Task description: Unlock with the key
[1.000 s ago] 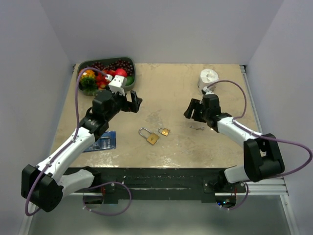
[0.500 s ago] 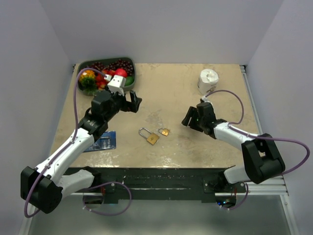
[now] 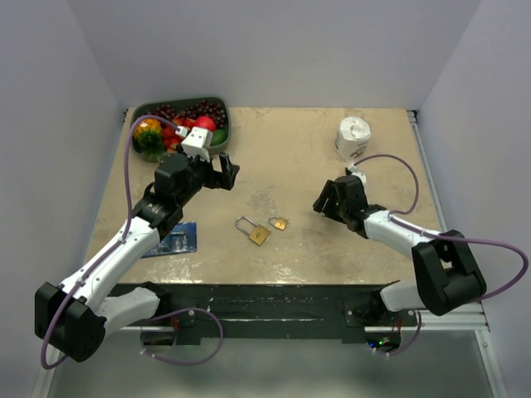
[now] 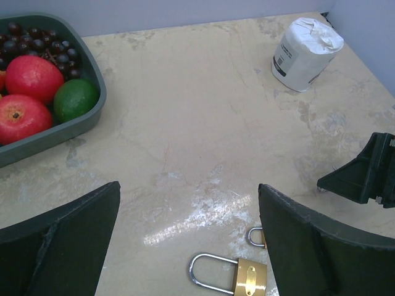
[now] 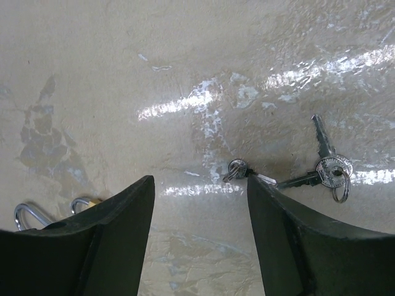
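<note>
The right gripper (image 5: 200, 182) is low over the table (image 5: 123, 74); its fingers are spread wide with nothing between them. The key (image 5: 236, 169) lies flat on the table just beside the tip of one finger (image 5: 296, 234); one end of it slips out of sight behind that finger. Two other keys (image 5: 327, 166) on a ring lie close by; it is hard to tell if they are joined to it. In the view from above, the gripper hides all the keys.

The left gripper (image 4: 189, 188) hangs over the table with its fingers spread wide too, holding nothing. Below it the big padlock (image 4: 237, 277) is cut off by the bottom edge of the picture; the small padlock (image 4: 255, 236) shows only its loop, with the rest behind a finger. The tray (image 4: 80, 123) of fruit is cut off at the side; the white roll (image 4: 305, 46) stands far back.
</note>
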Robot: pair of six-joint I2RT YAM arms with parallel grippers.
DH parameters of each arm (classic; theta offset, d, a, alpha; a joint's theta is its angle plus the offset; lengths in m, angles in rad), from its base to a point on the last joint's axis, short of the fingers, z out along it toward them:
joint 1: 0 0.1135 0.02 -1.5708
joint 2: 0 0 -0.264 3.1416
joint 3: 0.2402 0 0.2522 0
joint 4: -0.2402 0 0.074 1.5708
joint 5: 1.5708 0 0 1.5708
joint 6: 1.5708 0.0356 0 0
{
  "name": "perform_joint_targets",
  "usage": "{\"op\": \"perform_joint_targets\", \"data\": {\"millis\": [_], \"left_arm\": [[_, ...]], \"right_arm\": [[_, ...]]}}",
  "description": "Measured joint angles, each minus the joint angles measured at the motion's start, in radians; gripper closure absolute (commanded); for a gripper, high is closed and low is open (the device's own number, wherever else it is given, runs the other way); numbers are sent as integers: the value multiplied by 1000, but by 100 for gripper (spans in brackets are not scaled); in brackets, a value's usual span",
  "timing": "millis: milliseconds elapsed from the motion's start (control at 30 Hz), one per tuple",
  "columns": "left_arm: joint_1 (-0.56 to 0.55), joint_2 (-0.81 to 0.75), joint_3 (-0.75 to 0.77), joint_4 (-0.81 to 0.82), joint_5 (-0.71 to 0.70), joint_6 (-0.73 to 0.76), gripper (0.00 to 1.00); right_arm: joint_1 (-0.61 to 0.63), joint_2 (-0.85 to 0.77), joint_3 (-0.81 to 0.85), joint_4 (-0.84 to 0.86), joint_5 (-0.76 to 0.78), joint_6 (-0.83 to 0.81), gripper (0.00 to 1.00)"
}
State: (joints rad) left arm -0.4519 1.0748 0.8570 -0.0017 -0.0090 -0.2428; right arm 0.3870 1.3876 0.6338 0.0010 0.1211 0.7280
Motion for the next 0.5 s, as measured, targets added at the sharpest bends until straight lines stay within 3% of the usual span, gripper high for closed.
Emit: {"op": "perform_joint_targets", "data": {"millis": [500], "left_arm": [[0,0,0,0,0,0,3]], "right_arm": [[0,24,-6,23,15,6,42]]}}
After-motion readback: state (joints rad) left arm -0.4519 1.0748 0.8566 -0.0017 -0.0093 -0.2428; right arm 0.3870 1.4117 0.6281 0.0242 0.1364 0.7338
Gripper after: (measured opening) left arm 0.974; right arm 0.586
